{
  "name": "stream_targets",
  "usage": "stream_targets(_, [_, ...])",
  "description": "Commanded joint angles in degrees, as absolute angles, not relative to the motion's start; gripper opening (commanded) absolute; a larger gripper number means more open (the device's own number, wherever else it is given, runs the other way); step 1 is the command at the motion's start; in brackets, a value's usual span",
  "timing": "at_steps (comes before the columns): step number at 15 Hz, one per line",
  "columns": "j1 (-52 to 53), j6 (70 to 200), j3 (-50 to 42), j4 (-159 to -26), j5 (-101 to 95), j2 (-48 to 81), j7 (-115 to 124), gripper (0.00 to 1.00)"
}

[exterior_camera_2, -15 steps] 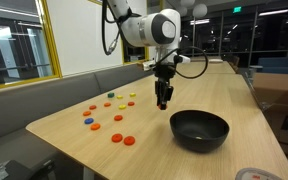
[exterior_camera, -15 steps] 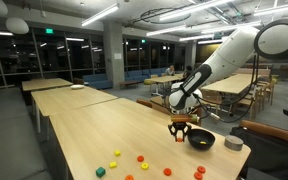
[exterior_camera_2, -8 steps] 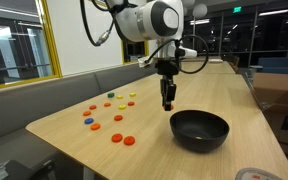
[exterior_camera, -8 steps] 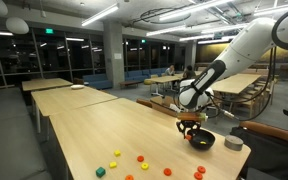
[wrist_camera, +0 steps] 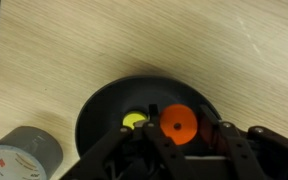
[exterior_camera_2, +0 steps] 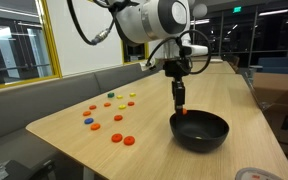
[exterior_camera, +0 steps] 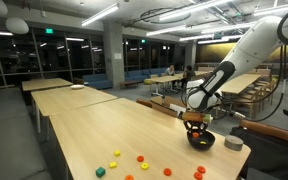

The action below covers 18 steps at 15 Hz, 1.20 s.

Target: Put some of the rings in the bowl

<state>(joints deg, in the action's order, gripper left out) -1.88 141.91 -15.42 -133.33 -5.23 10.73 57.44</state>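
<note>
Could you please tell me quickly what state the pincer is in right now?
The pincer is about half open, holding an orange ring above the black bowl.

Single arm (exterior_camera: 242, 52), white, reaches in from the upper side in both exterior views, elbow bent, forearm angling down. Wrist (exterior_camera_2: 177, 66) roughly vertical. End effector (exterior_camera_2: 180, 102) points straight down, black, narrow profile. Jaws about half open, pinching a small orange ring (wrist_camera: 178, 124) at the tips. Wrist view: dark fingers (wrist_camera: 227, 140) flank that ring on both sides. End effector hangs raised, off the table.
</note>
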Motion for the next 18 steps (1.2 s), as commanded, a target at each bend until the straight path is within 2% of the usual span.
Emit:
stream_targets(1, [-3.31,143.71,-15.06,-134.90,-6.18,9.94,60.22,0.43])
stream_targets(2, [-3.61,143.57,-14.83,-135.00,-5.66,9.97,59.79,0.68])
stream_targets(3, [-3.90,143.22,-14.27,-135.13,-4.58,9.80,58.27,0.68])
stream_targets(7, [-2.94,144.10,-11.69,-137.09,-2.32,8.49,57.39,0.97])
stream_targets(9, [-2.46,145.45,-9.66,-138.33,0.52,8.41,57.42,1.00])
stream_targets(18, [2.88,155.50,-0.27,-146.72,19.22,7.18,63.66,1.00])
